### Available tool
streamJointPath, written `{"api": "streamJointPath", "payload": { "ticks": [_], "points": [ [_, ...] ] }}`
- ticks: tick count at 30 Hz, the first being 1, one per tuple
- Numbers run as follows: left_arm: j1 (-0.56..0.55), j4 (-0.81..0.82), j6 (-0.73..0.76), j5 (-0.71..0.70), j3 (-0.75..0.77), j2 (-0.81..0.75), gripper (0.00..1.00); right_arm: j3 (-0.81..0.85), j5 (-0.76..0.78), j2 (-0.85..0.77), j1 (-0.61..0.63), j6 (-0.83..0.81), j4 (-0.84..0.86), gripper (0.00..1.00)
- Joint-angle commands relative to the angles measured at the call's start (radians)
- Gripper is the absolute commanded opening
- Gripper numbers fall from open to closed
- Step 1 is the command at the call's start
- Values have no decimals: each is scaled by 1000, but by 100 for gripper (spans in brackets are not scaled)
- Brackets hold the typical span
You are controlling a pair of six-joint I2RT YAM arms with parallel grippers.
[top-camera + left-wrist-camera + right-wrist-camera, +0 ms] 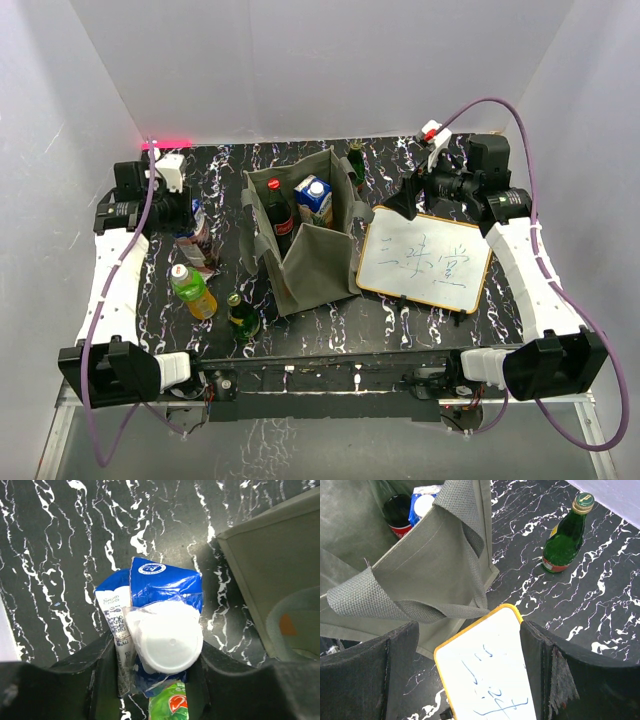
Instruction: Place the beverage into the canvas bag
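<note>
Between plain white walls (300, 60), black white-veined table (320, 330) under canvas bag (315, 265)

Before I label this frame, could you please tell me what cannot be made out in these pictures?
- Left wrist view: whether the left gripper touches the white-capped bottle; its cap and blue label hide the contact.
- Right wrist view: the cola bottle below its shoulder, hidden by the canvas bag wall.
- Right wrist view: most of the whiteboard writing, cut off by the bottom edge.
</note>
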Motion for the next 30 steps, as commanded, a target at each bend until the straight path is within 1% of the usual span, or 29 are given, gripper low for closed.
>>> {"api": "streamJointPath", "payload": {
  "ticks": [1, 9, 11, 15, 18, 20, 22, 24, 27, 30],
  "points": [
    [-1, 149, -61, 170, 190, -50, 0, -23, -12, -37, 2, 3, 64, 85],
    [-1, 160, -120, 244, 458, -21, 0, -7, -9, -40, 1, -8, 47, 85],
    [-2, 136, -119, 249, 537, -5, 0, 13, -40, -38, 2, -14, 38, 84],
    [-2, 111, -128, 245, 713, 44, 0, 96, -156, -28, 5, -36, 16, 84],
    [-2, 89, -150, 246, 905, 95, 0, 173, -224, -3, 29, -40, 3, 81],
    [-2, 89, -169, 288, 998, 122, 0, 223, -237, 20, 82, -45, -15, 78],
    [-1, 97, -176, 407, 1059, 134, 0, 279, -205, 44, 178, -95, -68, 76],
    [-1, 123, -216, 475, 1090, 163, 0, 334, -167, 70, 259, -144, -116, 76],
    [7, 157, -271, 520, 1132, 190, 0, 411, -112, 125, 364, -192, -174, 76],
    [14, 184, -300, 563, 1182, 212, 0, 437, -69, 177, 443, -225, -215, 76]
  ]
}}
